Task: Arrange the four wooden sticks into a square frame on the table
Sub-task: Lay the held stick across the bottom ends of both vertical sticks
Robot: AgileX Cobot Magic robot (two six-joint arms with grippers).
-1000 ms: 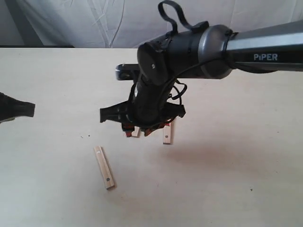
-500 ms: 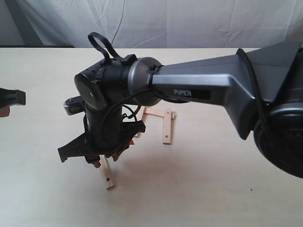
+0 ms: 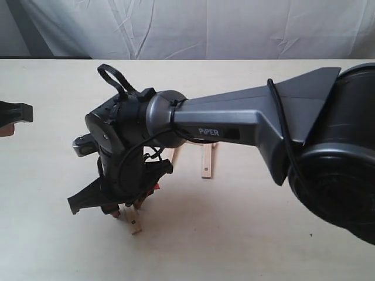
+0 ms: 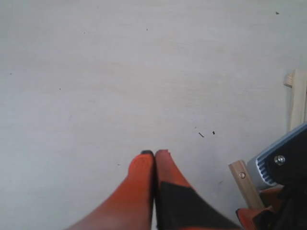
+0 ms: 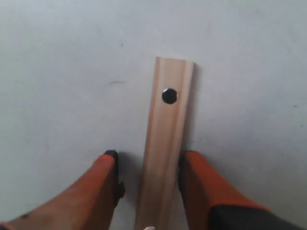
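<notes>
On the pale table (image 3: 234,234) a loose wooden stick (image 3: 136,223) with a dark hole (image 5: 169,96) lies between the fingers of my right gripper (image 3: 124,209), which stands low over it. The jaws are open (image 5: 149,155); one finger (image 5: 192,165) touches the stick's edge, the other (image 5: 108,165) stands a little off. Two more sticks (image 3: 207,161) (image 3: 173,157) lie upright behind the arm; the piece joining them is hidden. My left gripper (image 3: 14,112) hangs at the far left, shut and empty (image 4: 154,153).
The right arm's thick dark body (image 3: 234,126) stretches across the middle and covers part of the stick group. In the left wrist view the loose stick's end (image 4: 242,179) and another stick (image 4: 298,98) show beside the right gripper's housing (image 4: 280,160).
The right arm has swung from over the stick group leftwards and toward the front, and has come down so that its open fingers straddle the loose stick. The left gripper has hardly moved.
</notes>
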